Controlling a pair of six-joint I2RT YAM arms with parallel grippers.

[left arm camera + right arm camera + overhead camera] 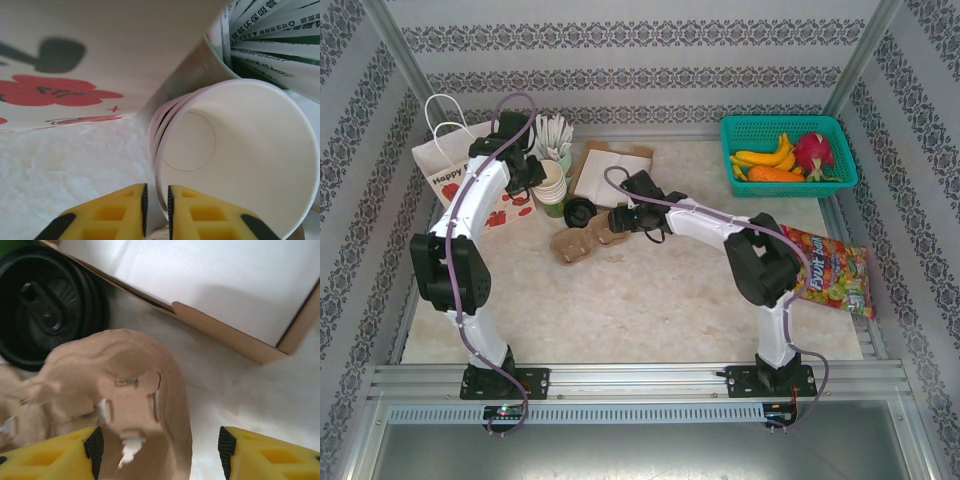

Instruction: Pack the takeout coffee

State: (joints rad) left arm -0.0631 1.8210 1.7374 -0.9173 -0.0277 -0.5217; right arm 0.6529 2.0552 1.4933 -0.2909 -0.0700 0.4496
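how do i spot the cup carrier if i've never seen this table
From the white paper bag at the far left, go right past the stacked white cups to the black lid. Just nearer lies the cup carrier: the only brown moulded-pulp piece, right claw open over its end.

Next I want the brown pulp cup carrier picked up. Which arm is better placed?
Right, I'd say. The right gripper is open, with its fingers on either side of the end of the pulp carrier. The left gripper is closing on the rim of a white cup beside the paper bag.
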